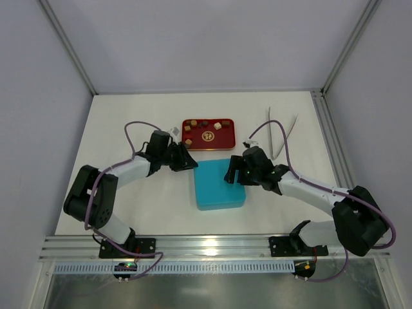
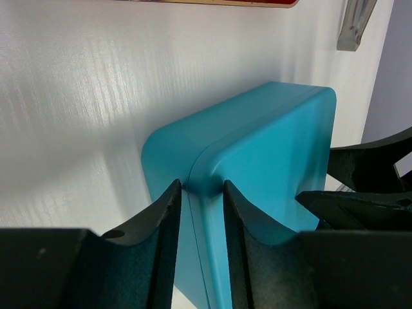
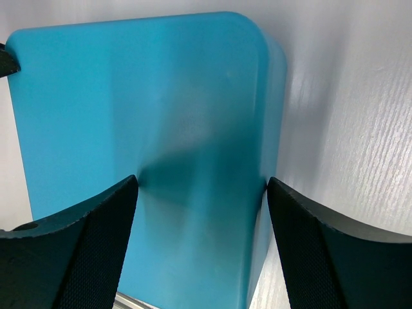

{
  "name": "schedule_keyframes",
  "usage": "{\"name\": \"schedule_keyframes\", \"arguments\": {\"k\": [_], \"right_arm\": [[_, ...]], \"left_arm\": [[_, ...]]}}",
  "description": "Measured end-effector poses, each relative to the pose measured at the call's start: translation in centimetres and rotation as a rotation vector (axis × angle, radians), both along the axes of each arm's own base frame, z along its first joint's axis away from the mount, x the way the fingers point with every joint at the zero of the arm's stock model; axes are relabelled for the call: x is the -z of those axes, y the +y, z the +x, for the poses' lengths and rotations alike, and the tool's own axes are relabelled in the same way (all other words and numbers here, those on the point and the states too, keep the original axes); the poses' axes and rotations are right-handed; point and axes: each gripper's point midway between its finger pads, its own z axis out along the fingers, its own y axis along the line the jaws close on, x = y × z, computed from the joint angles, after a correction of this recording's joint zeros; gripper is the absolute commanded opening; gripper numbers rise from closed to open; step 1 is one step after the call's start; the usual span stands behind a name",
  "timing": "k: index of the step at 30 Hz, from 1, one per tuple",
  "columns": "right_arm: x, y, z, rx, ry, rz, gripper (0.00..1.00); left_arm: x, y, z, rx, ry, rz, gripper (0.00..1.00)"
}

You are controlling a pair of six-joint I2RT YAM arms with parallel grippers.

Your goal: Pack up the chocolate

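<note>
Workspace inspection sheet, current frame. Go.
Surface: white table, no spills seen.
Job's things: chocolates loose in the red tray; teal box closed, none packed.
Clutter: metal tongs right of tray.
Grippers: left gripper fingers pinch the box's far-left corner; right gripper open, straddling the box's right edge.
Cables: purple cables loop clear of tray.
Surroundings: grey walls, metal rail at near edge.

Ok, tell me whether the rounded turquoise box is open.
No, the rounded turquoise box shows one unbroken flat top and nothing of its inside.
</note>
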Motion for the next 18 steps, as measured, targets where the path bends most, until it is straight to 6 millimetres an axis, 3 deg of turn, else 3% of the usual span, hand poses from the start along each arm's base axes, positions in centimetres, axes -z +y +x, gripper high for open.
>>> {"name": "schedule_keyframes", "arguments": {"k": [5,11,18], "right_arm": [[0.1,-0.3,-0.3,0.019,-0.013,0.017,0.8],[0.0,-0.3,-0.3,0.022,-0.013,0.021,0.81],[0.1,-0.1,-0.3,0.022,-0.013,0.03,0.8]], "left_arm": [[0.2,0.4,-0.2,0.015,0.011,0.053,0.52],[-0.1,1.7,-1.7,0.035,0.033,0.119,0.54],[-2.2,2.3,-4.7,0.054,-0.008,0.106,0.53]]}}
